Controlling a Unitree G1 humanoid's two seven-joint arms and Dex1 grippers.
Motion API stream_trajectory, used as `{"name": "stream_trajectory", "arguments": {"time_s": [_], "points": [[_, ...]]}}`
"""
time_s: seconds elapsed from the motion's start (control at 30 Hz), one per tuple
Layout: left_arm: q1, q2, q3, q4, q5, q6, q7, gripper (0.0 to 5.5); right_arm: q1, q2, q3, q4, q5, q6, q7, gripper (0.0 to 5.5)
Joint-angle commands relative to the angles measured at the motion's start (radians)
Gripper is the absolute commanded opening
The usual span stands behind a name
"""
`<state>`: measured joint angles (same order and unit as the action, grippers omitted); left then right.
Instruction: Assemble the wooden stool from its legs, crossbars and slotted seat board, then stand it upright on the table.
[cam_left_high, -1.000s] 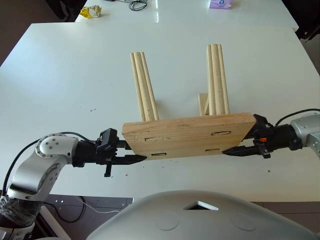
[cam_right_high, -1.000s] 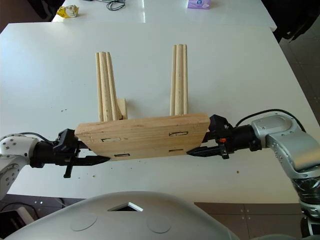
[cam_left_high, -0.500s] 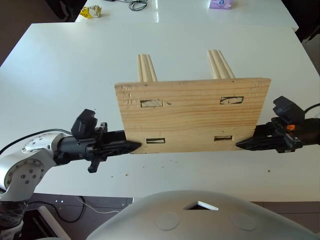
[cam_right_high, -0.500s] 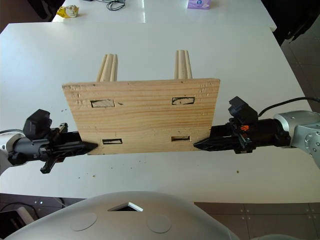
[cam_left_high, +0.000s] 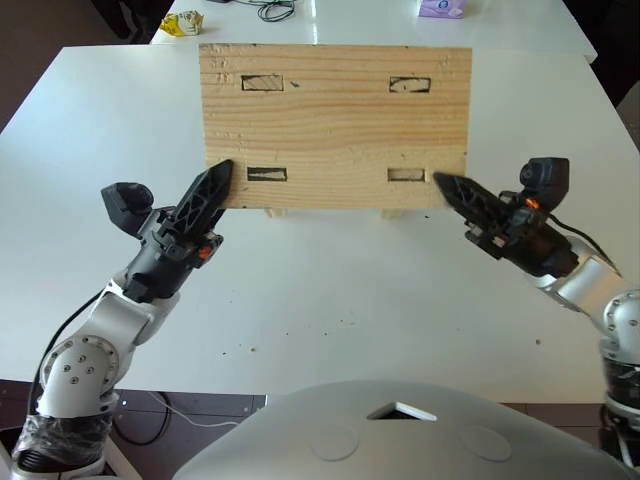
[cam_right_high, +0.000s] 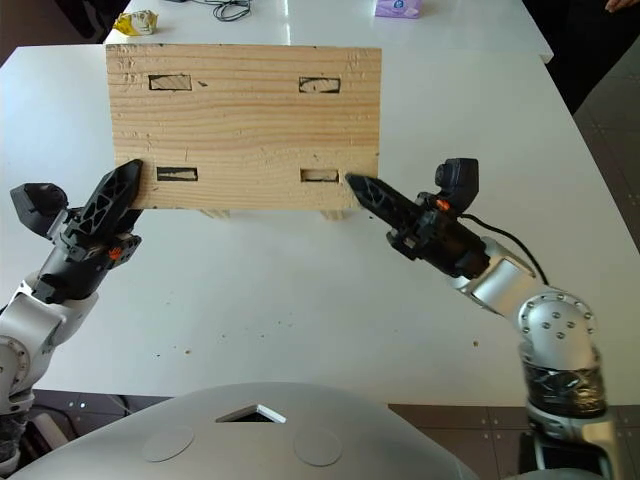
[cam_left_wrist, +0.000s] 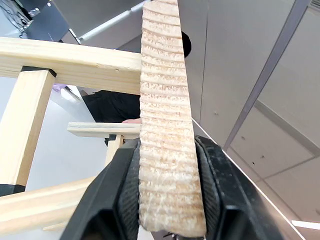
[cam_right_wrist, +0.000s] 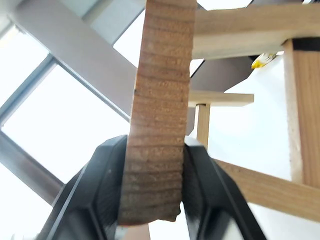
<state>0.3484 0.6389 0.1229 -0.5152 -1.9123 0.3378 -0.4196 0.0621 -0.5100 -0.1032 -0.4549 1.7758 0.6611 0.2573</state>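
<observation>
**Stool held by its seat over a white worktop**

The stool is assembled and gripped from both sides. Its seat board faces the head camera, showing pale grain and four rectangular slots, two along the far edge and two along the near edge. Short ends of wood peek out just below the board's near edge. Whether the feet touch the worktop cannot be told.

The left gripper is clamped on the board's near left corner. In the left wrist view its black fingers press flat against both faces of the board's end grain. The right gripper is clamped the same way on the near right corner, its fingers on either side of the edge. Both arms angle upward from the worktop's near side.

From the left wrist view the legs run out from the underside of the seat, with a crossbar joined between them.

The worktop is white and glossy, with a few dark specks scattered on its near part. Behind it stands a second white table carrying a yellow packet, dark cables and a purple box. Dark floor shows to the left. Overhead are grey ceiling panels and bright window panes.
</observation>
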Motion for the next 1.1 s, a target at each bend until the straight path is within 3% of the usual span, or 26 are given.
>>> {"name": "stream_trajectory", "arguments": {"time_s": [0.03, 0.3, 0.53, 0.7, 1.03, 1.1], "points": [[-0.196, -0.168, -0.069, -0.272, -0.060, -0.155, 0.546, 1.34, -0.283, 0.360, -0.073, -0.294, 0.196, -0.463, -0.782, 1.47], [-0.455, -0.249, 0.009, -0.150, -0.051, -0.284, 0.929, 1.35, -0.343, 0.403, -0.117, -0.275, 0.196, -0.553, -1.106, 1.36], [-0.478, -0.325, 0.055, -0.114, 0.061, -0.294, 1.156, 1.37, -0.318, 0.395, -0.109, -0.241, 0.195, -0.556, -1.331, 1.36], [-0.467, -0.334, 0.073, -0.113, 0.095, -0.261, 1.192, 1.37, -0.223, 0.384, -0.084, -0.218, 0.191, -0.507, -1.340, 1.36], [-0.323, -0.372, 0.027, -0.090, 0.239, -0.179, 1.057, 1.37, -0.092, 0.326, -0.053, -0.161, 0.134, -0.400, -1.162, 1.36], [-0.327, -0.380, 0.028, -0.103, 0.239, -0.174, 1.036, 1.37, -0.092, 0.316, -0.052, -0.156, 0.127, -0.388, -1.136, 1.82]]}}
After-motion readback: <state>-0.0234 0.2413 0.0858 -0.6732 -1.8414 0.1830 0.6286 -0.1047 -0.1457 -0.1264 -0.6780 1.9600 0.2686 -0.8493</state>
